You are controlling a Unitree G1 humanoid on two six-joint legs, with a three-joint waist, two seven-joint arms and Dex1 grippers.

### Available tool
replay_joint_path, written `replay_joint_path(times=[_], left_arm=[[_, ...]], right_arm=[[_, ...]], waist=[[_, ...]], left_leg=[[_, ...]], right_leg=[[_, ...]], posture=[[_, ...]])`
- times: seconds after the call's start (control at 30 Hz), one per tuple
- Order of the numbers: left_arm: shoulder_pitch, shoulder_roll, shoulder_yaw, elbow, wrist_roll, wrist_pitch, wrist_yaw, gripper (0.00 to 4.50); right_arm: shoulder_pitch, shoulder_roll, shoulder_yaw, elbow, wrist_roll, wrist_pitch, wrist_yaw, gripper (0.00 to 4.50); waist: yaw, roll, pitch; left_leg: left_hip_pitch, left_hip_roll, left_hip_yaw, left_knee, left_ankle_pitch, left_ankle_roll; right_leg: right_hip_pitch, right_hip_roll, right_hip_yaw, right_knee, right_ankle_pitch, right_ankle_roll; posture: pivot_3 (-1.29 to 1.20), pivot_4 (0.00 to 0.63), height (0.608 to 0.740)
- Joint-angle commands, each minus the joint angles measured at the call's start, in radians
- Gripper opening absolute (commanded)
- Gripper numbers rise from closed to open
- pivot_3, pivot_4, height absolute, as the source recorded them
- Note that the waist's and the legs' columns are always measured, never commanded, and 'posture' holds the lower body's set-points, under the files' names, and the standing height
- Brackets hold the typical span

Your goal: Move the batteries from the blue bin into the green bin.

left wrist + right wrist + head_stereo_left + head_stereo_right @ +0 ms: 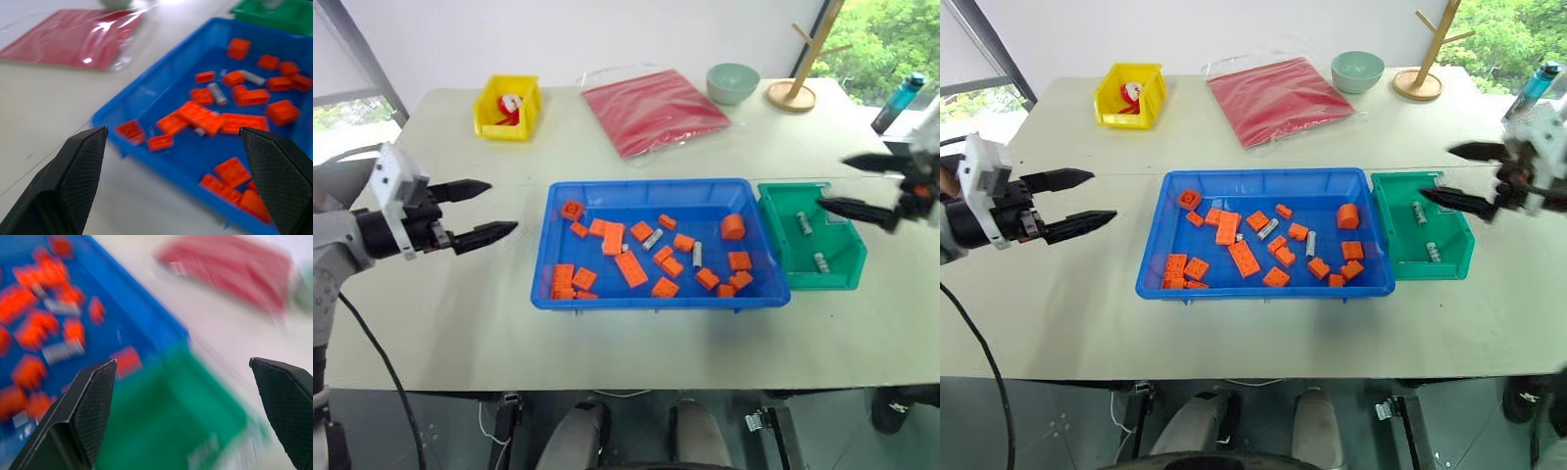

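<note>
Between both grippers' spread jaws, batteries (653, 239) lie, apparently untouched.

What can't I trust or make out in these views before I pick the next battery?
- Battery count in the blue bin: two batteries show, a grey end pokes from under a brick; orange bricks may cover more.
- Right wrist view: motion blur smears the green bin, so nothing inside can be told there.
- Yellow bin: its red-and-white contents are too small to identify.
- Bottle: cut by the right eye view's edge.
</note>
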State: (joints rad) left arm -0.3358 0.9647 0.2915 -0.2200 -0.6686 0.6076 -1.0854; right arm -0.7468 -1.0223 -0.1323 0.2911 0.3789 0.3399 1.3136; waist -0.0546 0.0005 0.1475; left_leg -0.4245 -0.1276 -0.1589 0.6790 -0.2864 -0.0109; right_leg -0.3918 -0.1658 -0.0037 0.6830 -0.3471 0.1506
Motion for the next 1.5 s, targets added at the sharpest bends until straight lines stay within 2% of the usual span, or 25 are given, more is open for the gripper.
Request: replay_joint_path(times=[0.03, 0.17, 0.27, 0.47, 0.57, 0.73, 0.9, 1.13, 1.3, 1.5], left_arm=[[-0.027, 0.025, -0.033, -0.036, -0.015, 0.002, -0.052, 4.5], [-0.057, 0.015, -0.099, -0.059, 0.016, -0.022, -0.068, 4.5], [-0.052, 0.013, -0.113, -0.089, 0.007, -0.014, -0.073, 4.5], [-0.021, 0.014, -0.128, -0.158, 0.004, -0.005, -0.072, 4.5], [-0.015, 0.007, -0.113, -0.174, -0.007, 0.007, -0.047, 4.5], [0.009, 0.007, -0.093, -0.199, -0.013, 0.018, -0.014, 4.5], [0.015, -0.001, -0.073, -0.197, -0.035, 0.034, 0.011, 4.5], [-0.041, -0.027, -0.113, -0.146, -0.038, 0.037, 0.006, 4.5], [-0.087, -0.035, -0.147, -0.094, -0.007, 0.016, -0.018, 4.5], [-0.101, -0.035, -0.155, -0.075, 0.016, -0.002, -0.029, 4.5]], right_arm=[[-0.123, 0.097, 0.105, -0.077, 0.008, 0.049, 0.021, 4.46], [-0.219, 0.307, 0.269, -0.106, -0.082, 0.114, -0.092, 4.46], [-0.229, 0.388, 0.354, -0.107, -0.128, 0.036, -0.052, 4.46], [-0.365, 0.551, 0.494, 0.157, -0.26, -0.103, -0.021, 4.46], [-0.393, 0.612, 0.534, 0.273, -0.304, -0.151, 0.006, 4.46], [-0.406, 0.711, 0.52, 0.343, -0.344, -0.1, -0.091, 4.46], [-0.31, 0.711, 0.516, 0.189, -0.366, -0.007, -0.155, 4.46], [-0.211, 0.701, 0.49, 0.045, -0.345, 0.142, -0.218, 4.46], [-0.184, 0.724, 0.469, 0.09, -0.362, 0.132, -0.305, 4.46], [-0.167, 0.743, 0.468, 0.12, -0.35, 0.137, -0.322, 4.46]], waist=[[-0.004, 0.0, 0.0], [-0.006, 0.0, 0.0], [-0.003, 0.0, 0.0], [-0.012, 0.0, 0.0], [-0.015, 0.0, 0.0], [-0.019, 0.0, 0.0], [-0.016, 0.0, 0.0], [-0.016, 0.0, 0.0], [-0.018, 0.0, 0.0], [-0.018, 0.0, 0.0]], left_leg=[[0.0, 0.001, 0.0, -0.001, 0.0, 0.0], [-0.001, 0.0, -0.002, 0.0, 0.0, 0.0], [-0.002, -0.001, -0.004, 0.0, 0.0, 0.0], [-0.003, -0.004, -0.006, 0.001, 0.0, 0.0], [-0.002, -0.003, -0.008, 0.001, 0.0, -0.001], [-0.002, -0.004, -0.008, 0.001, 0.0, -0.001], [-0.002, -0.004, -0.009, 0.001, 0.0, -0.001], [-0.002, -0.005, -0.01, 0.001, 0.0, -0.001], [-0.002, -0.005, -0.01, 0.001, 0.0, -0.001], [-0.002, -0.005, -0.01, 0.001, 0.0, -0.001]], right_leg=[[0.0, 0.0, 0.0, 0.0, 0.0, 0.0], [-0.001, 0.0, 0.0, 0.001, 0.0, 0.0], [-0.002, 0.0, 0.0, 0.002, 0.0, 0.0], [-0.002, 0.0, 0.0, 0.004, 0.0, 0.0], [-0.002, 0.001, 0.0, 0.004, 0.0, 0.0], [-0.003, 0.001, 0.0, 0.006, 0.0, 0.0], [-0.004, 0.001, 0.0, 0.008, 0.0, 0.0], [-0.003, 0.001, 0.0, 0.008, 0.0, 0.0], [-0.005, 0.0, 0.0, 0.014, 0.0, 0.0], [-0.006, 0.0, 0.0, 0.015, 0.0, 0.0]], posture=[[0.0, 0.15, 0.717], [0.0, 0.15, 0.717], [0.0, 0.15, 0.717], [0.0, 0.15, 0.717], [0.0, 0.15, 0.717], [0.0, 0.15, 0.717], [0.0, 0.15, 0.717], [0.0, 0.15, 0.717], [0.0, 0.15, 0.717], [0.0, 0.15, 0.717]])
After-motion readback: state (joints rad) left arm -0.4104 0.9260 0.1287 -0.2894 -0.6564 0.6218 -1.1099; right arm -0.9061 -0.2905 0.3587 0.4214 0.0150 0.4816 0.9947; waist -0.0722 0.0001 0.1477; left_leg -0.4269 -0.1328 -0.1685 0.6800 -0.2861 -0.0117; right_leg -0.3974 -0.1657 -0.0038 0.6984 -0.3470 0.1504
